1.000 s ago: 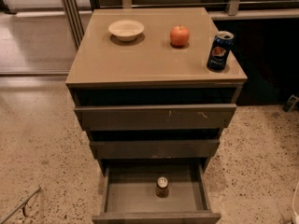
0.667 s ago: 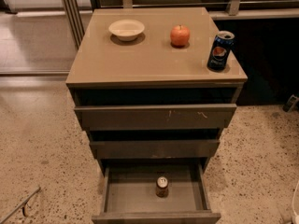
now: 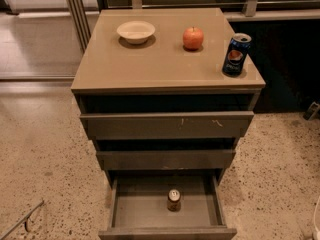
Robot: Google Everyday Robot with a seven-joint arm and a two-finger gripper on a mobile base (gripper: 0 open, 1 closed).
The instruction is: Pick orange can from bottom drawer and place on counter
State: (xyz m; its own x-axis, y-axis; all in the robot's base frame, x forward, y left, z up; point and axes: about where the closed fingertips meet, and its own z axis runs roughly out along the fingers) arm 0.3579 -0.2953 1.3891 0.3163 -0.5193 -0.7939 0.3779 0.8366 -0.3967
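The orange can (image 3: 174, 200) stands upright in the middle of the open bottom drawer (image 3: 130, 209), its silvery top facing up. The drawer is pulled out toward me below the two upper drawers. The counter (image 3: 150, 59) is the tan glossy top of the cabinet. My gripper is not in view in the camera view, and nothing touches the can.
On the counter stand a white bowl (image 3: 135, 31), a red apple (image 3: 193, 37) and a dark-blue Pepsi can (image 3: 236, 54) near the right edge. A thin metal rod (image 3: 22, 220) lies on the speckled floor at the lower left. A pale shape (image 3: 317, 219) shows at the right edge.
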